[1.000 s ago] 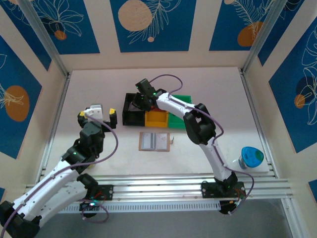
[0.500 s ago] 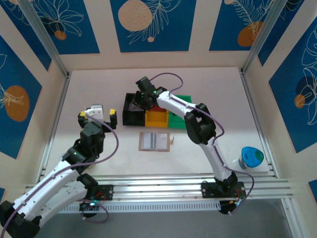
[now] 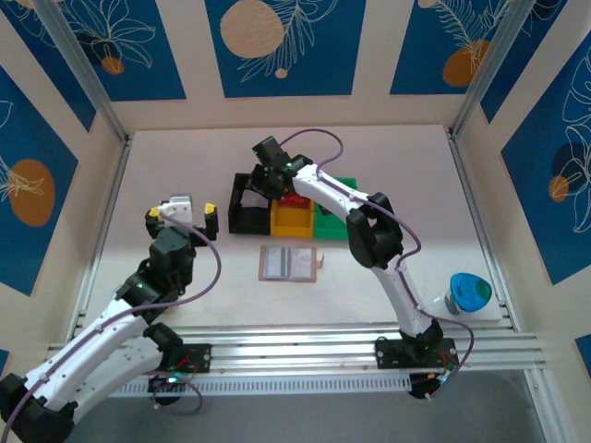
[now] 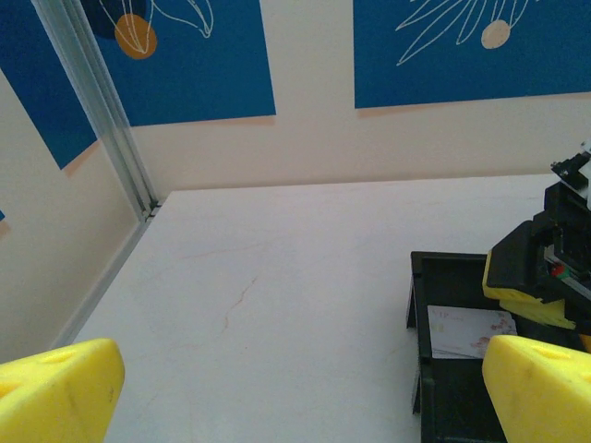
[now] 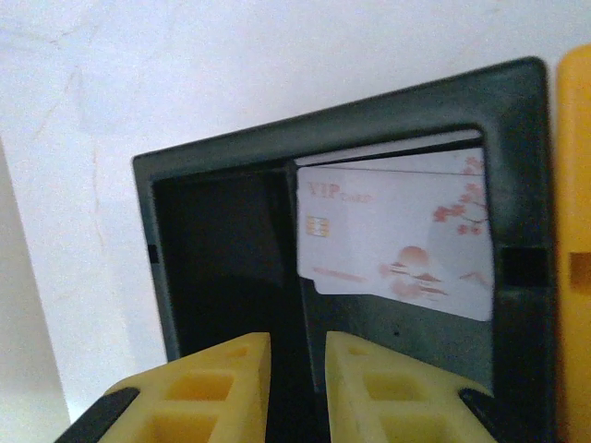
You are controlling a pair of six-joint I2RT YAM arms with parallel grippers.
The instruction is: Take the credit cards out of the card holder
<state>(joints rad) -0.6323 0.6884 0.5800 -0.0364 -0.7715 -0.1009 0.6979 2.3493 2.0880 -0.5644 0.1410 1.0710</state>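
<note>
Card holder (image 3: 289, 263): open, on bench (image 3: 175, 166). Card (image 5: 397, 235): in black bin (image 5: 231, 157). Left gripper (image 4: 300, 383) jaws wide apart; right gripper (image 5: 297, 351) jaws barely apart, empty.

Three bins stand side by side in a row around the middle of the tabletop (image 3: 185, 157): the left bin (image 3: 242, 217), the middle bin (image 3: 292, 221) and the right bin (image 3: 326, 224). The card holder (image 3: 289, 263) lies open just in front of the middle bin, towards the near edge. A card (image 5: 397, 240) lies in the left bin, towards its back, and a small container (image 3: 469, 293) stands well apart by the near right corner.
</note>
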